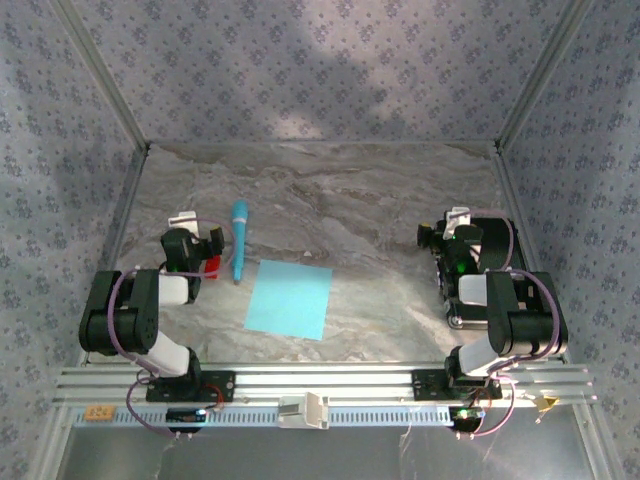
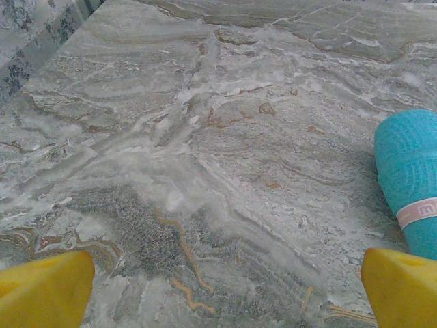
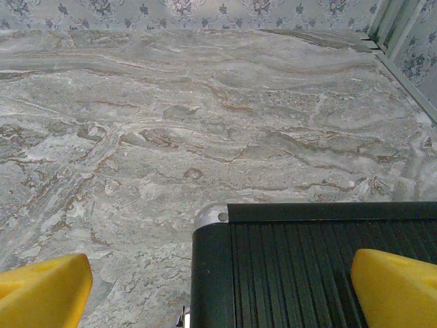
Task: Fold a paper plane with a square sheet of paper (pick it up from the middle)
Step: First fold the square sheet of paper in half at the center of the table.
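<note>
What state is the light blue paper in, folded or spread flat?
Spread flat. The square sheet of paper lies on the table as one plain four-cornered shape; the top view shows no creases or raised flaps.

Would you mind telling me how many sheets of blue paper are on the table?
1. The square sheet of paper lies flat toward the front of the table, just right of the turquoise stick. Any sheet stacked beneath it would be hidden.
</note>
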### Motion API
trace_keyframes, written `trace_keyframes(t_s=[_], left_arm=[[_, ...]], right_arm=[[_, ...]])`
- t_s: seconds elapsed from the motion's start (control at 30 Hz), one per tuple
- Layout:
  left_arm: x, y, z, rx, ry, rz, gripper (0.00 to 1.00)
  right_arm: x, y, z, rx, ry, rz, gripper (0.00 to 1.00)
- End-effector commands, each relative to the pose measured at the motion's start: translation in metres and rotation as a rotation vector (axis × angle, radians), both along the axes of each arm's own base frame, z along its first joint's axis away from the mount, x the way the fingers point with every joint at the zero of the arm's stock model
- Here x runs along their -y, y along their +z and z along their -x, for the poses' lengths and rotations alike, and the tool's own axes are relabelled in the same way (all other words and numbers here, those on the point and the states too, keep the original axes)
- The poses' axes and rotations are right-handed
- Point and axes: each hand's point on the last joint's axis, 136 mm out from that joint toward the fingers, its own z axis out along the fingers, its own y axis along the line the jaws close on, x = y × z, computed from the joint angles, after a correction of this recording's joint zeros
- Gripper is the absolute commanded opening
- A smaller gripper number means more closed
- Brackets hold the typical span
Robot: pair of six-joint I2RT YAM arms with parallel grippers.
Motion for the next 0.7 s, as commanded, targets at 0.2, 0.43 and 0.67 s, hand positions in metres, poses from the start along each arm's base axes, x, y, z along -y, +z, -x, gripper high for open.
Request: trace_keyframes(t_s=[0.2, 0.43, 0.67], left_arm=[[0.011, 0.017, -0.004, 0.069, -0.052, -0.041, 1.00], [-0.010, 0.059, 0.022, 0.114, 0.101, -0.013, 1.00], [-0.025, 0.108, 0.053, 0.174, 0.296, 0.248, 1.00]], right_arm=[[-0.001, -0.006, 0.001, -0.023, 0.000, 0.036, 0.99], [-0.001, 0.013, 0.001, -0.061, -0.002, 0.039, 0.99], [-0.010, 0.066, 0.008, -0.059, -0.025, -0.016, 0.99]])
